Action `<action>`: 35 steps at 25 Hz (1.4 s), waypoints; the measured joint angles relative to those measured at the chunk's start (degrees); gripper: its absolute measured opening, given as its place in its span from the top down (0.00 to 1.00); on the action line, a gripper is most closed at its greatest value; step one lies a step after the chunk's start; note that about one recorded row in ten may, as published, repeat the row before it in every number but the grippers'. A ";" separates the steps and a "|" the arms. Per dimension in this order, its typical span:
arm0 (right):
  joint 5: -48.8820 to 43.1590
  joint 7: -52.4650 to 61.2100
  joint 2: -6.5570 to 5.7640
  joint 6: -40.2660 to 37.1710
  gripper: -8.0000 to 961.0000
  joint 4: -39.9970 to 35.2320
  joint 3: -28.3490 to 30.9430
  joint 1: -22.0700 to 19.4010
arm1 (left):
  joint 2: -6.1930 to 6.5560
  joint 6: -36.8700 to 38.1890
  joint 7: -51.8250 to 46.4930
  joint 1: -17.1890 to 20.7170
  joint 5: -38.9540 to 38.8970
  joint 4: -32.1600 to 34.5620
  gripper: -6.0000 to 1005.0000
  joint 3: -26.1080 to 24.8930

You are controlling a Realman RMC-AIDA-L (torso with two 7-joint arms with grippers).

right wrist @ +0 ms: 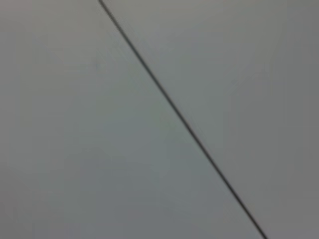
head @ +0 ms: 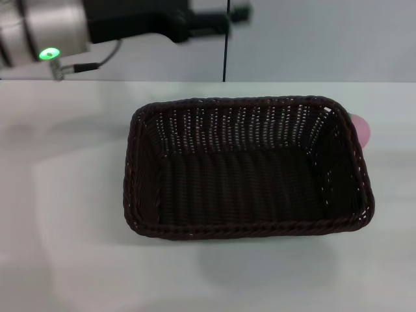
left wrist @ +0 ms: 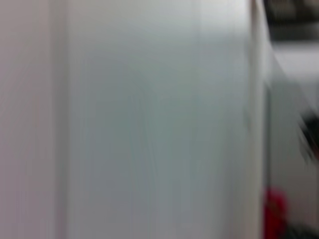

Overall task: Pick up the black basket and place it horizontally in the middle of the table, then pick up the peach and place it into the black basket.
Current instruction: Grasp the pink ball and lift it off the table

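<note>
Black basket point(head: 247, 169) empty, lengthwise mid-desk point(head: 65, 195) | peach point(head: 361, 130) touching its 2 o'clock corner, mostly hidden | looks light, smooth, rigid: pinch sides from above | left claw point(head: 224, 18) raised 12 o'clock, can't tell if apart | right claw unseen

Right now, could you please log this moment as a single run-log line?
black basket: mid-table, lengthwise across, empty | peach: on the table behind basket's right end, partly hidden | left arm: raised at far left | right arm: not visible

Head camera looks steeply down, near the table point(head: 71, 260).
</note>
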 joint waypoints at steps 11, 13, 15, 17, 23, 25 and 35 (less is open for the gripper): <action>-7.56 12.55 -3.65 4.76 0.45 -12.08 -15.38 2.71 | 0.04 4.90 18.01 7.58 -27.59 -20.96 0.15 -1.90; -17.88 19.44 -4.31 6.20 0.45 -18.85 -16.94 5.29 | -0.12 5.38 18.75 8.50 -31.45 -23.43 0.15 -2.17; -20.86 21.26 -4.35 6.30 0.45 -20.65 -17.08 6.07 | -0.13 5.66 19.08 8.59 -32.12 -24.08 0.15 -2.18; -27.38 25.40 -4.38 6.26 0.45 -24.60 -17.45 7.98 | -0.12 6.25 19.68 8.71 -33.20 -24.97 0.15 -2.21; -41.73 35.44 -4.45 6.11 0.46 -33.57 -23.44 12.13 | -0.08 6.57 19.96 9.65 -35.68 -25.82 0.15 -2.39; -44.95 37.19 -4.20 6.25 0.46 -35.78 -25.26 13.34 | -0.09 6.59 20.22 9.99 -35.92 -25.85 0.16 -2.40; -55.64 40.83 -3.89 9.01 0.46 -37.37 -33.31 18.95 | -0.12 7.15 20.81 10.73 -38.11 -28.12 0.16 -2.57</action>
